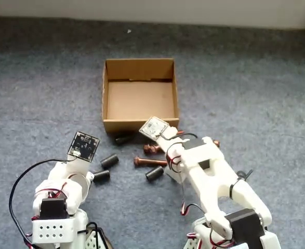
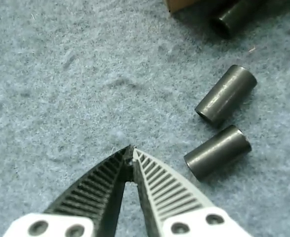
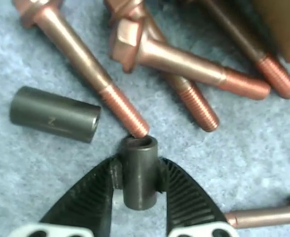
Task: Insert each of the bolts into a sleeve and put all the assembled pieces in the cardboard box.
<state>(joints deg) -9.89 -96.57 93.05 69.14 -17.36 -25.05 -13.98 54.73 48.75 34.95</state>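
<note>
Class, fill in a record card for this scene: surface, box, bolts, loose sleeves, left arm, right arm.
Surface: grey carpet
Box: cardboard box, open, empty
Bolts: copper-coloured bolts, loose on the carpet
Loose sleeves: dark sleeves, two lying close together
Left arm: left gripper shut, holding nothing
Right arm: right gripper shut on another sleeve

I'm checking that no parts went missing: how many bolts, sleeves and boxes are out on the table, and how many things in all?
bolts: 5
sleeves: 5, one of them held in the right gripper
cardboard box: 1
Total: 11
</note>
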